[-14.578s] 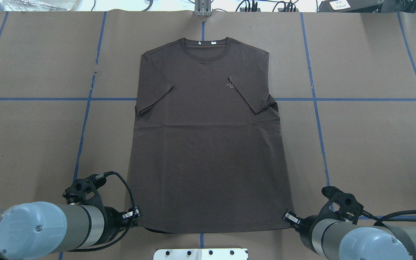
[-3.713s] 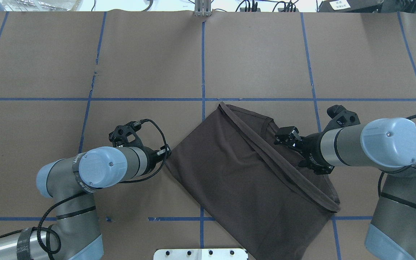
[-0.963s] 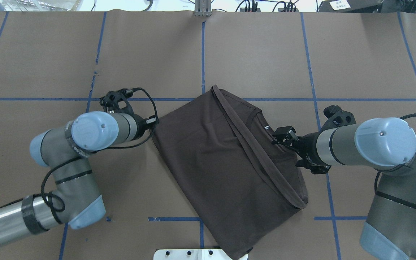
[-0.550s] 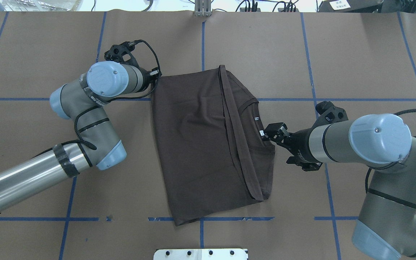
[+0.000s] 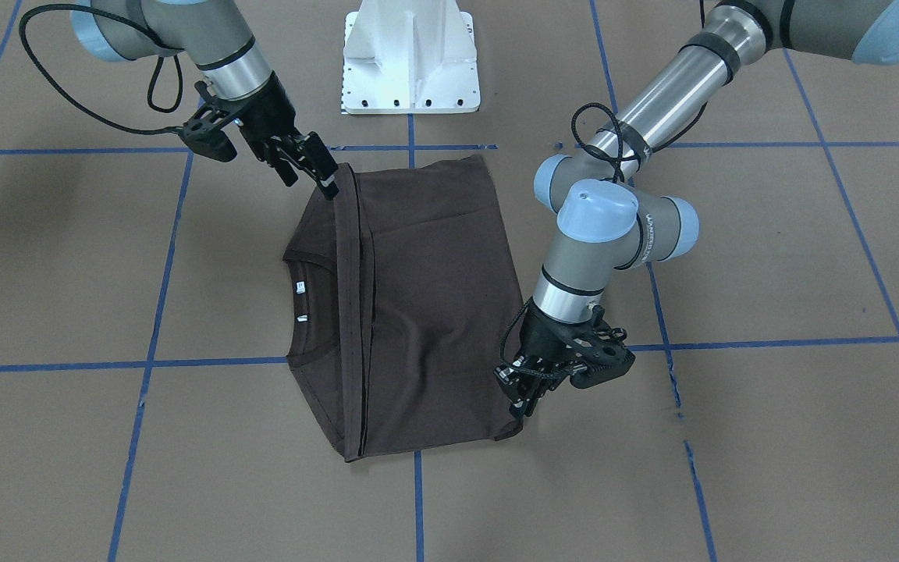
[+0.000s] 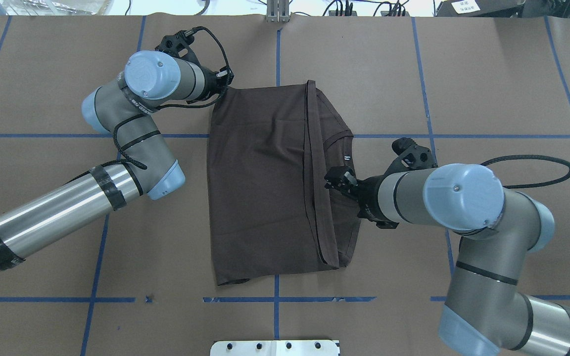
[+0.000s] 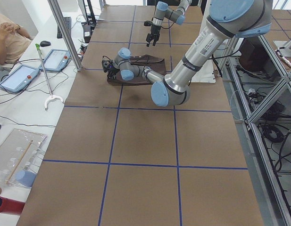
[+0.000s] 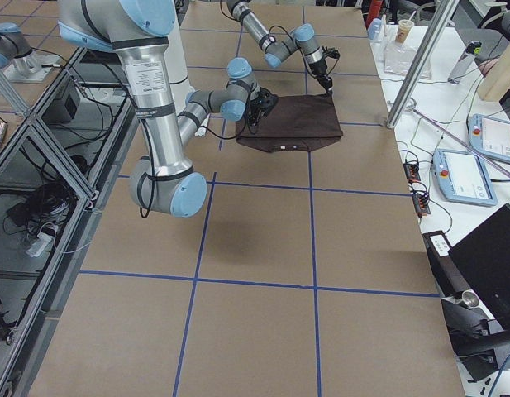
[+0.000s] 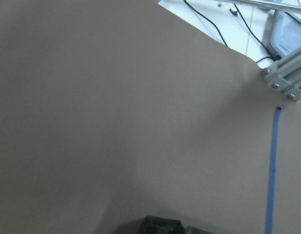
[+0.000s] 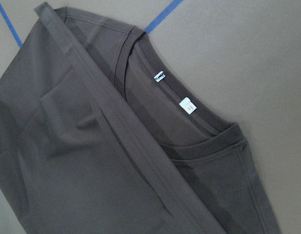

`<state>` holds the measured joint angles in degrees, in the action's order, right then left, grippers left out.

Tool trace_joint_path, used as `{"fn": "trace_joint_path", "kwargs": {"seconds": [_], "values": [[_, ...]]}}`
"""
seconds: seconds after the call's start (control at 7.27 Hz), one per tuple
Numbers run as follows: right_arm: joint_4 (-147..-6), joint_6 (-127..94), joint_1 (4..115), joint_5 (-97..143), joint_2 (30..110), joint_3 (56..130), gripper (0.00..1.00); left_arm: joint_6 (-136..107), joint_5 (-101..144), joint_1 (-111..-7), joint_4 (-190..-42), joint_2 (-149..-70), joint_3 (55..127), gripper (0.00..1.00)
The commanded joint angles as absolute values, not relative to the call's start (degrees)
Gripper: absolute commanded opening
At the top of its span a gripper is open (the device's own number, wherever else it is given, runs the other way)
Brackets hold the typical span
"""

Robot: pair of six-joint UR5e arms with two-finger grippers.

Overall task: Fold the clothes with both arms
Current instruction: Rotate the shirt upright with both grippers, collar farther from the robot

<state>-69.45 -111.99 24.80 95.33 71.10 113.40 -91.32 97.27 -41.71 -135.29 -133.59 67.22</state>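
T-shirt (image 6: 260,188): where is it, and how does it lie?

Mid-worktop (image 6: 488,89), well apart from both ends, doubled over into 1 flat oblong. Its long axis runs from my edge toward the far edge. The collar (image 10: 209,148) sits on the long side toward my right. The hem band (image 10: 126,122) lies across the chest, parallel to that axis.

And your claws?

My left claw (image 6: 224,85) is at the oblong's far left corner, narrow. I judge it pinched on that corner, since the cloth draws to a point there. Its own camera shows only bare worktop, so that is a reading, not a certainty. My right claw (image 6: 335,178) hangs above the cloth on the collar side, over the hem band, jaws apart and holding nothing.

What does the next move turn on?

That axis, I think. A fold across it would carry the far short edge back toward my edge, and my left claw is at 1 of the 2 far corners. The other lies from my right claw toward the far edge.

Anything to read?

2 white tags (image 10: 188,105) inside the neck, print too small to make out. No chest print shows. There is lettering (image 5: 647,228) on the housing above my left claw, but I cannot read it.
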Motion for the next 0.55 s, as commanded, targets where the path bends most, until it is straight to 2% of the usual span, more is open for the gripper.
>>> {"fn": "trace_joint_path", "kwargs": {"seconds": [0.0, 0.41], "values": [[-75.4, -99.1, 21.5, 93.8, 67.6, 110.3, 1.0, -92.3, 104.4, -41.8, -135.8, -123.6, 81.4, 0.63], [-93.5, -70.0, 18.4, 92.6, 62.0, 110.4, 1.0, -92.3, 104.8, -41.7, -135.8, -121.5, 83.4, 0.64]]}}
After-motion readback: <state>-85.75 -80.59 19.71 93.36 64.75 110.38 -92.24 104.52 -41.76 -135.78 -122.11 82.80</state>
